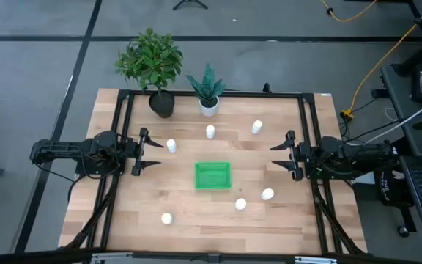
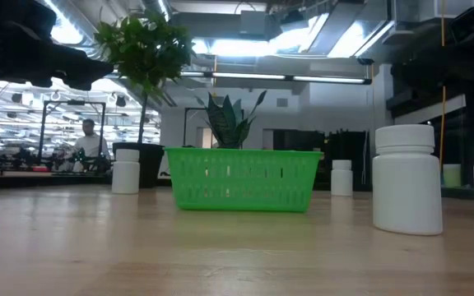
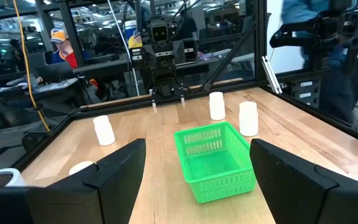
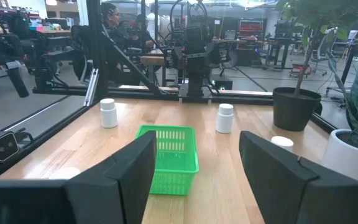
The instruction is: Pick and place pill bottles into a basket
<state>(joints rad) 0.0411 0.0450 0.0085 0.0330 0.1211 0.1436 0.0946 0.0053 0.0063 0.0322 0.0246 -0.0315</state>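
Note:
The green basket (image 1: 212, 176) stands empty at the table's middle; it also shows in the low view (image 2: 242, 178). Six white pill bottles stand upright on the table: three on the far side (image 1: 171, 145) (image 1: 210, 131) (image 1: 257, 127) and three on the near side (image 1: 167, 218) (image 1: 240, 204) (image 1: 267, 194). My left gripper (image 1: 156, 154) is open and empty, left of the basket and close to the far-left bottle, and it points at the basket (image 3: 216, 162). My right gripper (image 1: 274, 155) is open and empty, right of the basket (image 4: 166, 158), and points toward it.
A leafy plant in a dark pot (image 1: 161, 103) and a spiky plant in a white pot (image 1: 209, 105) stand at the table's far edge. A black frame (image 1: 306, 132) runs along the table's sides. People show in the room behind.

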